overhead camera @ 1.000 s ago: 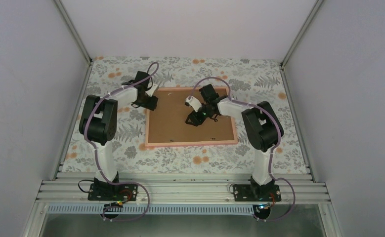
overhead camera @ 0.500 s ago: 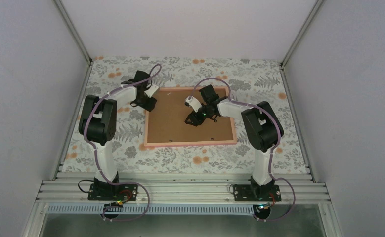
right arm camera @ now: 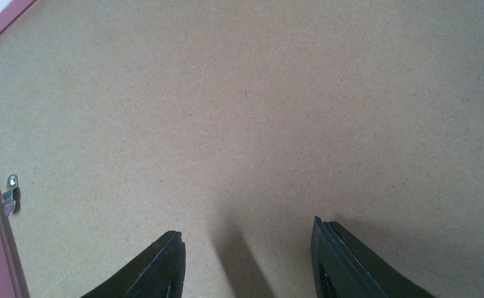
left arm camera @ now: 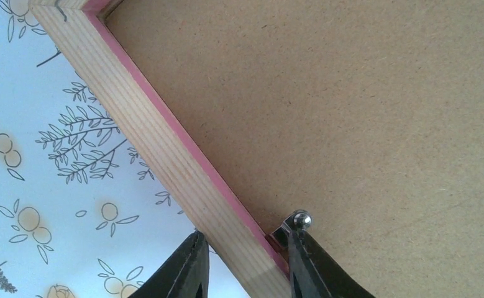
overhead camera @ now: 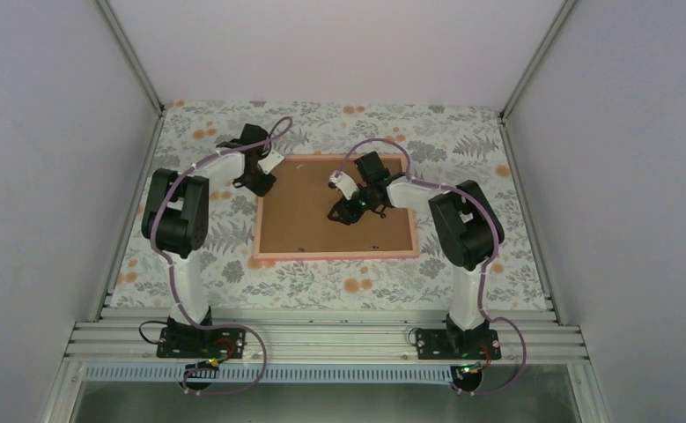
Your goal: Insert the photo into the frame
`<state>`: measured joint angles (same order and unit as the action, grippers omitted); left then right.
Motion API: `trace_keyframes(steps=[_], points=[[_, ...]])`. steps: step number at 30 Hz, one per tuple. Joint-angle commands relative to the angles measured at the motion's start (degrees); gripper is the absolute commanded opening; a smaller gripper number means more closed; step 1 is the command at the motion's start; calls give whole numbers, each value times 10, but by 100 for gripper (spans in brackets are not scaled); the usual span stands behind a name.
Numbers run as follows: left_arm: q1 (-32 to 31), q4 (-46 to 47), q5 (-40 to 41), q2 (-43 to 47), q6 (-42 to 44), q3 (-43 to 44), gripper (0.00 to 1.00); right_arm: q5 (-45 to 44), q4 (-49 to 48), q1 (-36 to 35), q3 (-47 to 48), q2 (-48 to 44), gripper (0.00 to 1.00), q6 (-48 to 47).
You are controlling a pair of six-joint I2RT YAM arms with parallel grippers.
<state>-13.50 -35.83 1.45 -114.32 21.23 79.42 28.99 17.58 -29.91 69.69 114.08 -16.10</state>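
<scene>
At 10 o'clock of face-down frame (overhead camera: 335, 256), my left gripper (left arm camera: 246, 239) pinches rail (left arm camera: 152, 136) beside metal tab (left arm camera: 295, 221); right gripper (right arm camera: 245, 239) gapes empty over backing board (right arm camera: 258, 93). No photo visible. Should clamp rail squarely, no dragging.

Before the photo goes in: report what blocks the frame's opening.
A brown backing board fills the frame, with a metal tab at its edge beside the left gripper. The photo is not in view.

Robot lab cell: aluminium rails (overhead camera: 321, 339), white walls (overhead camera: 321, 44) (floral tablecloth (overhead camera: 462, 141)).
</scene>
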Motion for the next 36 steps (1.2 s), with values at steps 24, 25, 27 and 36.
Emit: trace_keyframes(steps=[24,25,27,36], points=[[-96,6,-320,349,488,-310,90,86,151,24,-70,-70,48,-81],[-107,22,-317,350,486,-326,89,80,148,23,-75,-65,47,-80],[-128,52,-305,340,484,-342,88,68,144,22,-81,-48,47,-76],[-194,130,-236,284,495,-374,75,42,132,23,-91,-17,46,-59]])
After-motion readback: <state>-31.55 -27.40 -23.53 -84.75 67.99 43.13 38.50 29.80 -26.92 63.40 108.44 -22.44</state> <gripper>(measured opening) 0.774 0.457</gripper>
